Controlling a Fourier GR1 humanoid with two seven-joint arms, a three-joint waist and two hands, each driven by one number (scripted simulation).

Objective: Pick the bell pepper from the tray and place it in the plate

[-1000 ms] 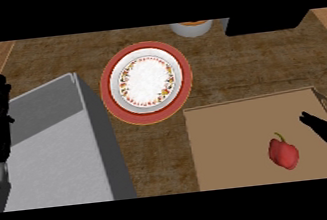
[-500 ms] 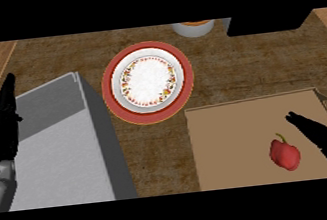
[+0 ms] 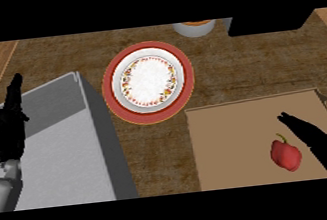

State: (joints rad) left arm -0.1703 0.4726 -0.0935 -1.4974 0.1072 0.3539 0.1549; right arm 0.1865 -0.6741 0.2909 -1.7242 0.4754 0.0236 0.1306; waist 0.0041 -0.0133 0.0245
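We note the glossy red bell pepper (image 3: 286,155) lying on the tray (image 3: 229,140), where the open, empty right hand (image 3: 312,136) has edged closer beside it.

The right hand (image 3: 319,142) is cut off by the view's lower right edge, so only its straight fingers show above the tray (image 3: 229,145), whose lower part is also cut off at the bottom. The left hand (image 3: 3,130) hides part of the grey box (image 3: 59,143), which likewise runs out of view at the lower edge. At the top edge, a small pale container (image 3: 194,28) and a black object (image 3: 269,22) are cut off, and neither can be identified from the parts that show.
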